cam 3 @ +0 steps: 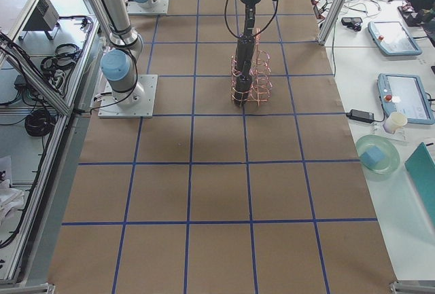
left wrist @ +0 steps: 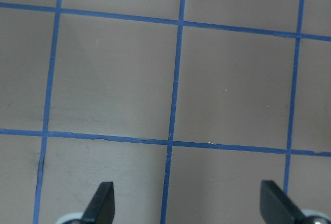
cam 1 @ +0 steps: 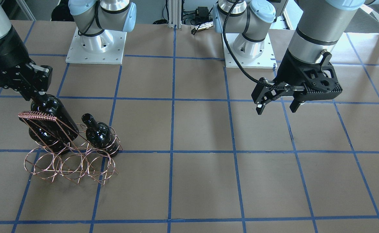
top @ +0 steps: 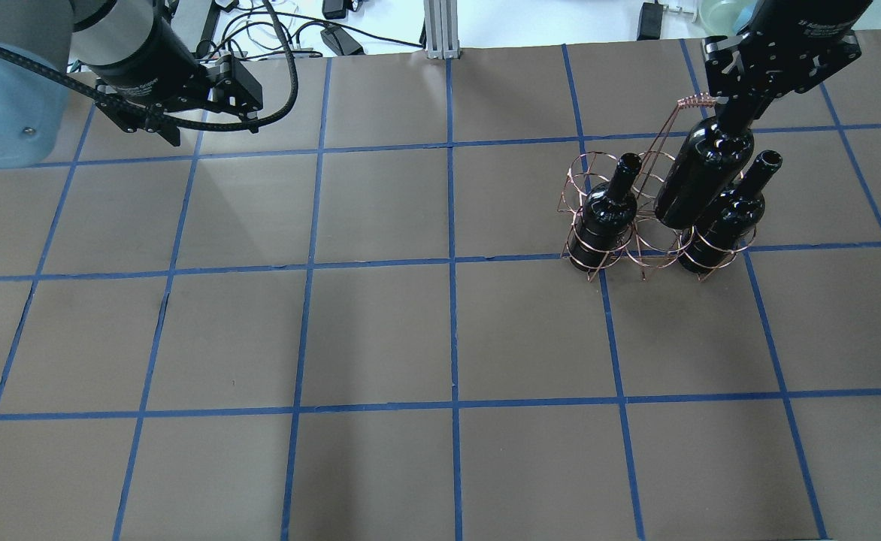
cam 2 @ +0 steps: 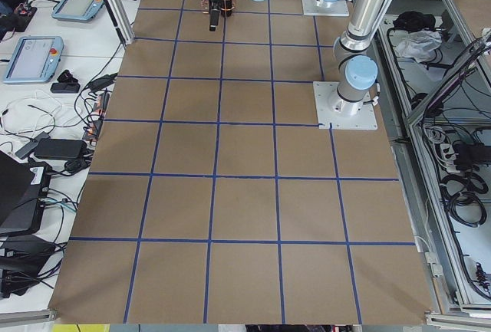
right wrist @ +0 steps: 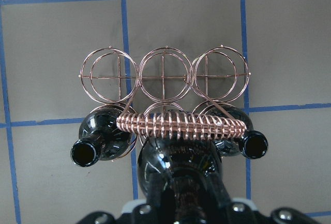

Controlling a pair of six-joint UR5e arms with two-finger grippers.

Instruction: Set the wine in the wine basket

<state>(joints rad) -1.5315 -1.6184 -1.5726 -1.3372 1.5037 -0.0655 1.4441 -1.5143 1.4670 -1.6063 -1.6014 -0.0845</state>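
Observation:
The copper wire wine basket stands on the table, its wrapped handle on top. My right gripper is shut on the neck of a black wine bottle. It holds the bottle nearly upright, with its base raised above the middle hoop of the row nearest me. Two more black bottles stand in that row's end hoops. The three hoops of the far row hold nothing. My left gripper is open and empty, far off over bare table.
The brown table is marked by a grid of blue tape. The two arm bases stand at its robot side. Cables and devices lie beyond the far edge.

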